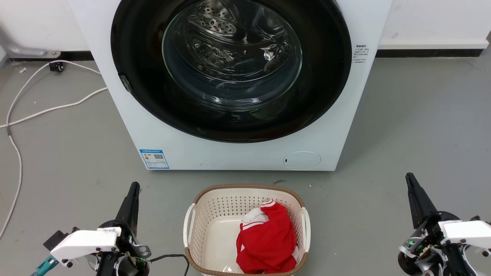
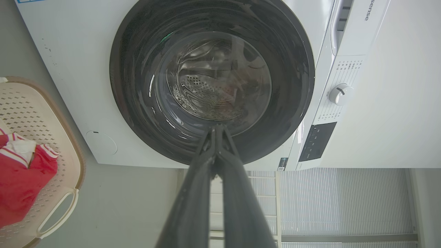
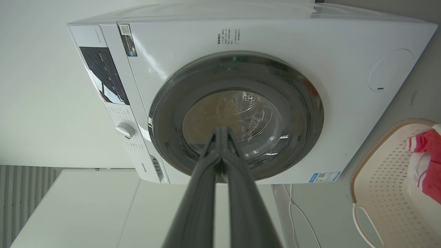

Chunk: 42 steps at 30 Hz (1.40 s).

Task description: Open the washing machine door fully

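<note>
So the big round door with the glossy black rim and bulging clear glass bowl (image 1: 232, 65) is shut flush in the front of the boxy white front-loading washing machine (image 1: 230, 155). The left gripper (image 1: 133, 189) and right gripper (image 1: 410, 180) both sit low, well out in front of the machine, dark fingers pinched together on nothing. My guess: the door's heavy, rigid and slick on the glass, so hook the small grey catch (image 1: 126, 83) on the rim toward the machine's robot-left edge instead.
</note>
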Tool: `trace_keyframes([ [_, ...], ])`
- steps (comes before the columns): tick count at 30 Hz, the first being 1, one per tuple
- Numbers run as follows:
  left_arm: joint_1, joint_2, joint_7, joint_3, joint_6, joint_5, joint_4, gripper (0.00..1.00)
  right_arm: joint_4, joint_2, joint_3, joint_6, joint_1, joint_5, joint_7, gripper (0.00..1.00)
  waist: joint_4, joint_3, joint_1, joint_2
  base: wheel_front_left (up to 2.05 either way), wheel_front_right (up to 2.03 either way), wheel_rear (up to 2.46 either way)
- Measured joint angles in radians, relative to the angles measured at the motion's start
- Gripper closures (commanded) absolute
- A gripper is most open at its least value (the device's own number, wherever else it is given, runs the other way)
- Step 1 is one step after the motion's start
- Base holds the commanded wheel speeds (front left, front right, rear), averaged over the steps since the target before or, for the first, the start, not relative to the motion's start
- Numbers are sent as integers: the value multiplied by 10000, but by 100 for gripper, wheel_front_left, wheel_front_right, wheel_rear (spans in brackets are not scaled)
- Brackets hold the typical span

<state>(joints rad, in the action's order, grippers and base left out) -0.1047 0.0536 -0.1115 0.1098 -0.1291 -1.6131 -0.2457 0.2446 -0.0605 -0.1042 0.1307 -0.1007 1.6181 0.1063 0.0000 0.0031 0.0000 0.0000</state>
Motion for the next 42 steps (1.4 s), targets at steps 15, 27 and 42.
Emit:
trace_keyframes([
  [15,349,-59,366,-416,13,94,-73,0,59,52,61,0,423,-46,-376,0,-2,1,0,0,0,0,0],
  [27,188,-52,918,-633,13,1900,813,0,-746,56,35,0,450,-2207,-897,0,-35,4,0,0,0,0,0],
  [42,164,-54,1505,-773,13,5124,1511,0,-1722,65,428,0,655,-6815,-1467,0,-81,-8,0,0,0,0,0],
])
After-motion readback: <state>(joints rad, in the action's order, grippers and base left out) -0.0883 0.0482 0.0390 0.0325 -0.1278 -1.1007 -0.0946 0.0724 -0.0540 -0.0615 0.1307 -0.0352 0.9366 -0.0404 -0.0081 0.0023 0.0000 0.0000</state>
